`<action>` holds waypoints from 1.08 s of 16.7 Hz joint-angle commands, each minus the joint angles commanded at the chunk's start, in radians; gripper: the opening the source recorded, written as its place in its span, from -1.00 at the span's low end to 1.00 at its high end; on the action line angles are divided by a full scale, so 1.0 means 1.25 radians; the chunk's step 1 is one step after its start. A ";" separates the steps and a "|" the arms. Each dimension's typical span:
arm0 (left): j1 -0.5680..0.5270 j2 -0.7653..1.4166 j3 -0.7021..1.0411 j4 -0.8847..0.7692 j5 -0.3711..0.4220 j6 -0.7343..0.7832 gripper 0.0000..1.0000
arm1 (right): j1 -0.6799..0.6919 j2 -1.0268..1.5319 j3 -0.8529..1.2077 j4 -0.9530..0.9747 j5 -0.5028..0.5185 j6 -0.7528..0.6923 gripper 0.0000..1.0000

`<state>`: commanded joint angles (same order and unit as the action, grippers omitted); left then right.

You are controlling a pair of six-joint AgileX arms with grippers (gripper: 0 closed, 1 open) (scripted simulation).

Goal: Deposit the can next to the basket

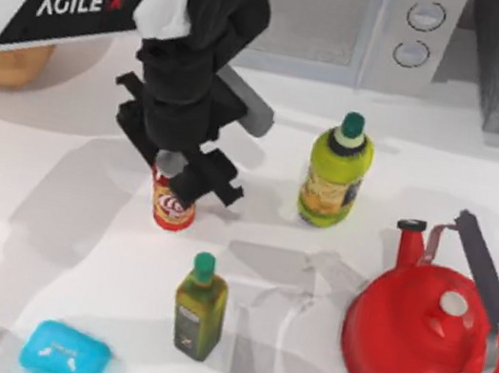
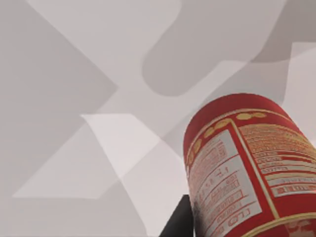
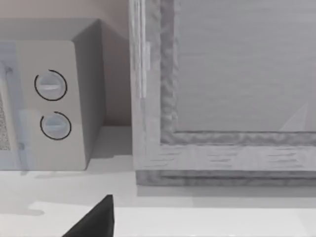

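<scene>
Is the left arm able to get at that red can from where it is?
Probably yes. The left gripper is right over the can, its fingers seemingly around the top, and nothing stands between them; the nearest bottle is off to the side.

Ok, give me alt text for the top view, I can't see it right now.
The left gripper sits over the upright red can at table centre-left. An olive oil bottle, green-capped bottle and red kettle stand nearby; the basket peeks out far left.

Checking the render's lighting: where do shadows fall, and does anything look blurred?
Top view: soft grey shadows cross the white table; the kettle shows pale sheen. Left wrist view: overlapping shadow patches, the can looms close, label text blurred. Right wrist view: the microwave casts a shadow beside it.
</scene>
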<state>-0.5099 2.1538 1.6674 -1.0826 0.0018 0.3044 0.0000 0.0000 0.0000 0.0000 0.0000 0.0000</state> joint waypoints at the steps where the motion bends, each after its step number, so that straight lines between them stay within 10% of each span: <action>1: 0.001 -0.002 0.000 0.000 0.000 0.001 -1.00 | 0.000 0.000 0.000 0.000 0.000 0.000 1.00; 6: 0.091 -0.072 -0.004 -0.051 0.033 0.076 -1.00 | 0.000 0.000 0.000 0.000 0.000 0.000 1.00; 18: 0.701 -0.125 -0.093 -0.019 0.001 0.100 -1.00 | 0.000 0.000 0.000 0.000 0.000 0.000 1.00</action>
<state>0.3670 1.9981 1.5509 -1.1058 0.0027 0.4296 0.0000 0.0000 0.0000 0.0000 0.0000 0.0000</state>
